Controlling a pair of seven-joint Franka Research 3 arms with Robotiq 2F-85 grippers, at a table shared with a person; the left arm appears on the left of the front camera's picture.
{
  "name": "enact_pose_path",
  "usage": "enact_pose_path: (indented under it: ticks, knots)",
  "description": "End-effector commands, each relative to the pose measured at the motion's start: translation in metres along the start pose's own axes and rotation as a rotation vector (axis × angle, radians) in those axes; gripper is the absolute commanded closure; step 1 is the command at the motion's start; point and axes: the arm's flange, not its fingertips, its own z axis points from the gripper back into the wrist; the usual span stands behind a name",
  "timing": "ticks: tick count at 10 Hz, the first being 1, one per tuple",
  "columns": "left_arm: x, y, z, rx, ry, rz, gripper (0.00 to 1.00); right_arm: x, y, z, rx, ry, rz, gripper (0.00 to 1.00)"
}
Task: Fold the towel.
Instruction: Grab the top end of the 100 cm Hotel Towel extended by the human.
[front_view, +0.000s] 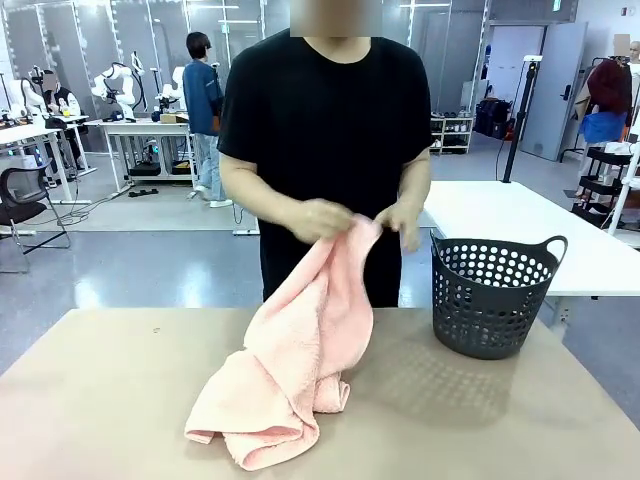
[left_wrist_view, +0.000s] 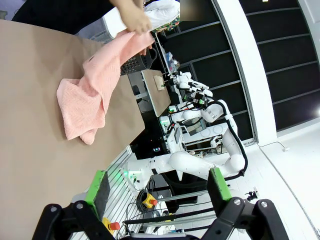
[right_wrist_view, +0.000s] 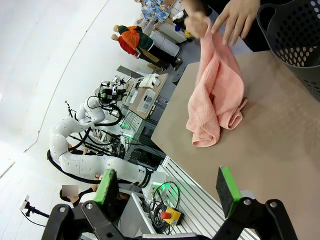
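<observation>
Front view: the salmon-pink towel (front_view: 290, 370) lies bunched on the bench (front_view: 100, 400). Its upper end is lifted by the person's hands (front_view: 318, 218) at the far edge, and a dark basket (front_view: 495, 300) stands near it on my right.

Left wrist view: my left hand (left_wrist_view: 157, 187) is released, fingers spread, grasping nothing, well apart from the towel (left_wrist_view: 87, 97).

Right wrist view: my right hand (right_wrist_view: 167, 185) is likewise released and empty, well apart from the towel (right_wrist_view: 215, 100).

On the table (front_view: 100, 400), towel (front_view: 290, 370) left of basket (front_view: 495, 295).
</observation>
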Motion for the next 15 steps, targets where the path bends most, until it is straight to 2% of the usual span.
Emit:
enact_pose_path:
  ticks: [1,15]
  knots:
    - [-0.0014,0.0003,0.0016,-0.014,0.008,-0.012,0.00,0.0022,-0.0004,0.0004,0.013,-0.010,0.022,0.00]
    - [-0.0014,0.0003,0.0016,-0.014,0.008,-0.012,0.00,0.0022,-0.0004,0.0004,0.013,-0.010,0.022,0.00]
